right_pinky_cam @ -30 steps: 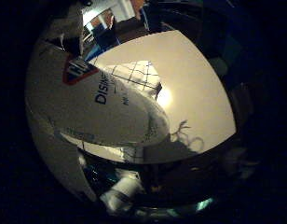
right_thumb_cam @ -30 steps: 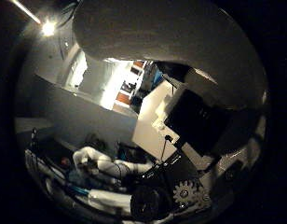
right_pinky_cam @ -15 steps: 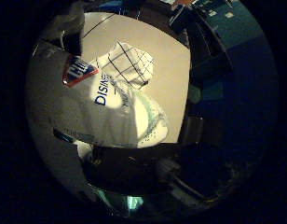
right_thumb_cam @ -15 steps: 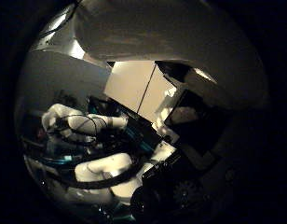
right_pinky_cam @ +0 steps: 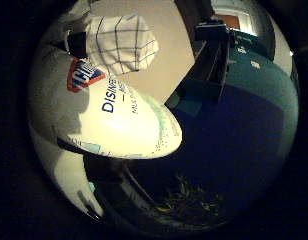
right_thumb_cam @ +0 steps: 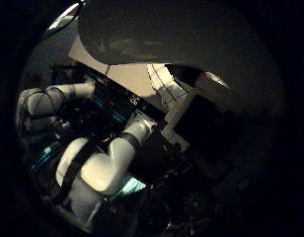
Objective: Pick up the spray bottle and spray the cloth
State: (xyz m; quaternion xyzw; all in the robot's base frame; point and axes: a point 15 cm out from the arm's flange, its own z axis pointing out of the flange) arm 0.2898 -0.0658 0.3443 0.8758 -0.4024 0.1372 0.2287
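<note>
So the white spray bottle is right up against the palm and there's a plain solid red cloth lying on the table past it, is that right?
Not quite. The cloth is white with a dark grid pattern, not plain red. The little finger side palm view shows it lying on the table beyond the white spray bottle, which does fill much of that view, close to the palm.

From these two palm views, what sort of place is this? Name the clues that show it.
Probably a robotics lab or workshop: a white jointed robot arm, a plain tabletop holding a checked cloth, and a spray bottle close against the palm.
</note>
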